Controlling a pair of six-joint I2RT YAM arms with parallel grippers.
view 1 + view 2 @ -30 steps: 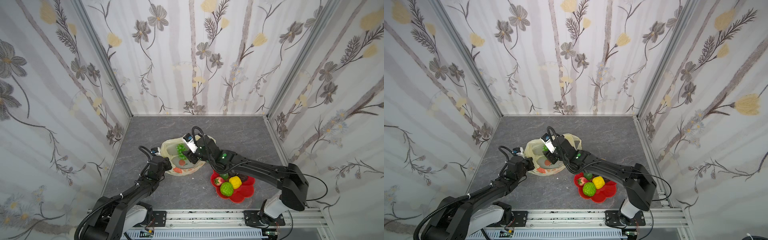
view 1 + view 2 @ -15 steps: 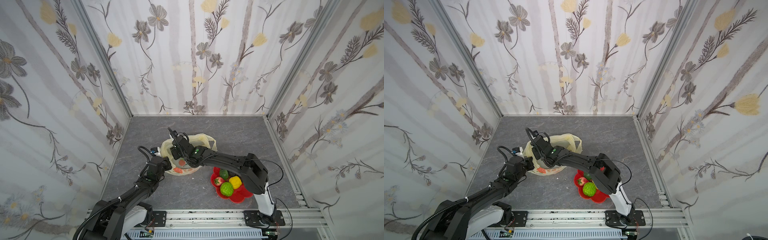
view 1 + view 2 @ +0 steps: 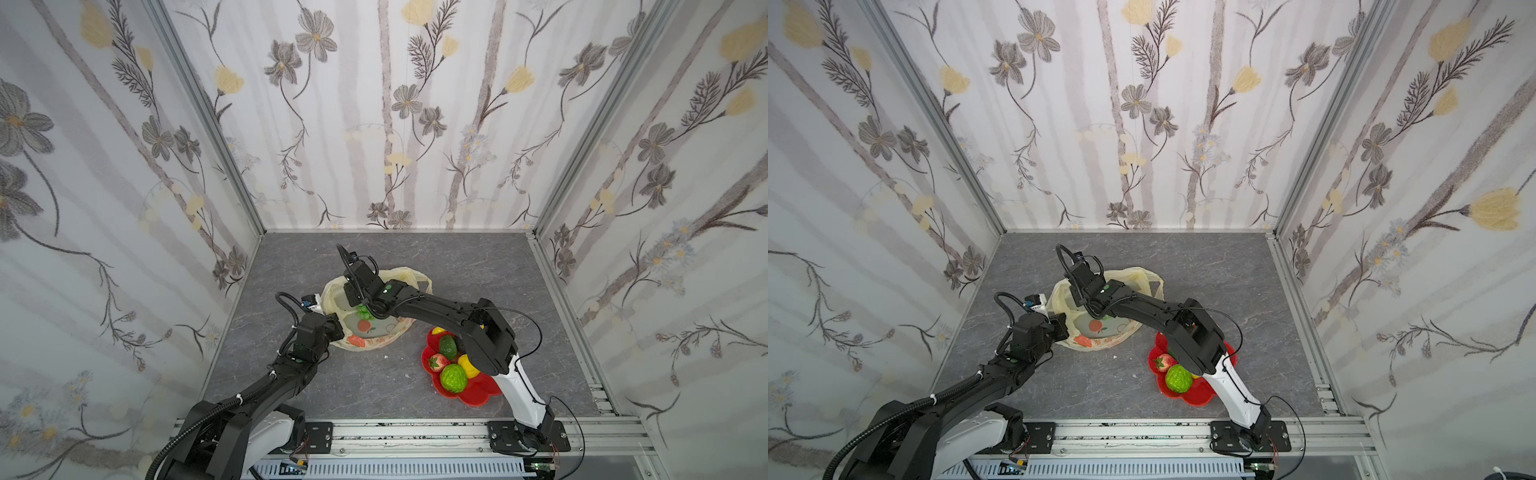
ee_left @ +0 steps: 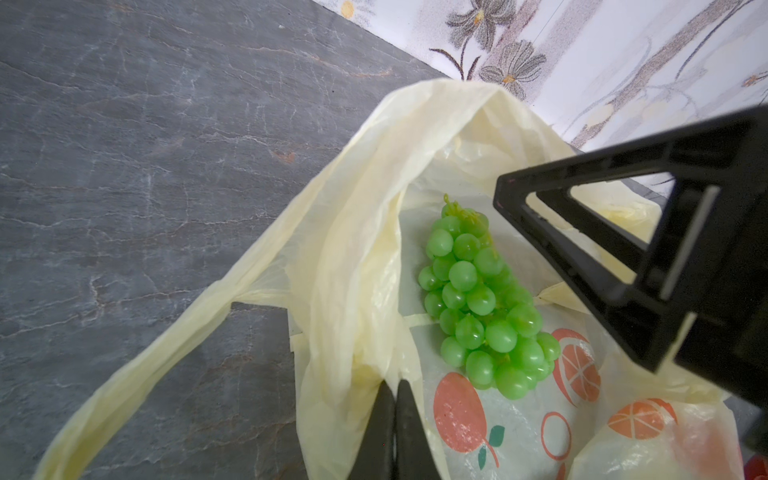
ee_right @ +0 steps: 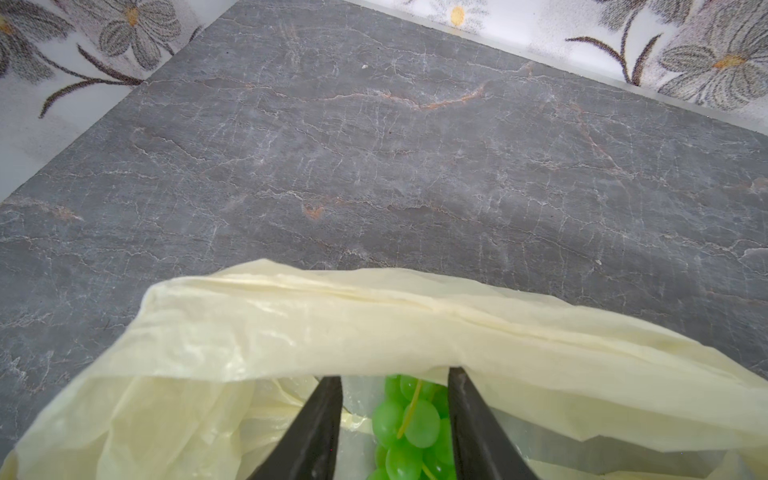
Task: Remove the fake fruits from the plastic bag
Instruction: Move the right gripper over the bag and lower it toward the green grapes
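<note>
On the bench [image 3: 353, 386]: plastic bag [image 3: 332, 296] at the middle, dish [image 3: 478, 395] to its right.
The grape bunch [image 4: 482, 307] lies in the bag; the dish, nearer the front, carries strawberry [image 3: 436, 362], avocado [image 3: 447, 347] and bumpy fruit [image 3: 453, 378].

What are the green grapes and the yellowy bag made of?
The grape bunch is probably moulded plastic: every grape is the same see-through green, glossy, with a matching green stem. The plastic bag looks like thin plastic film: pale yellow, light shows through it, and it crumples in soft creases.
</note>
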